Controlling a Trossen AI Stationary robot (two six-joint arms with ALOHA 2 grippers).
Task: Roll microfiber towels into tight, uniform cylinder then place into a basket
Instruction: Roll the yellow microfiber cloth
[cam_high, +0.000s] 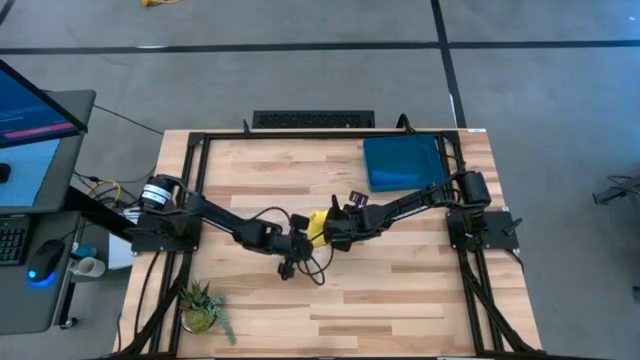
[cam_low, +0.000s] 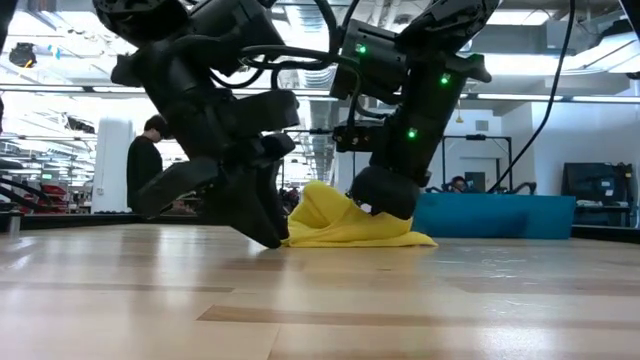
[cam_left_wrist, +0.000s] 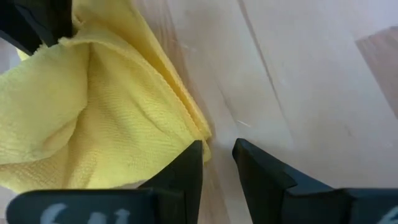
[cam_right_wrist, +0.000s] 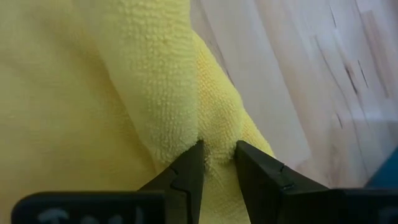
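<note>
High view: wooden desk (cam_high: 400, 300), large and mostly bare. Dark teal basket (cam_high: 403, 162) near the far right corner, holding what reads as blue cloth, though not separable from the bin. Both arms reaching in to mid-desk, meeting over the yellow towel (cam_high: 317, 226).

Towel bunched and humped, not flat and not rolled; touching the desk along its lower edge in the low view. Rolling judged barely begun.

Right gripper (cam_right_wrist: 217, 163) pinching a raised fold of the yellow cloth between nearly closed fingers. Left gripper (cam_left_wrist: 217, 163) down at the towel's edge; fingers narrowly apart, one touching the hem, bare wood showing in the gap, nothing visibly held.

Handling, as judged: light, limp, grippy pile; no stiffness, likely to sag and unroll if released. Best taken at a hem or corner, both ends together, keeping tension while turning.
</note>
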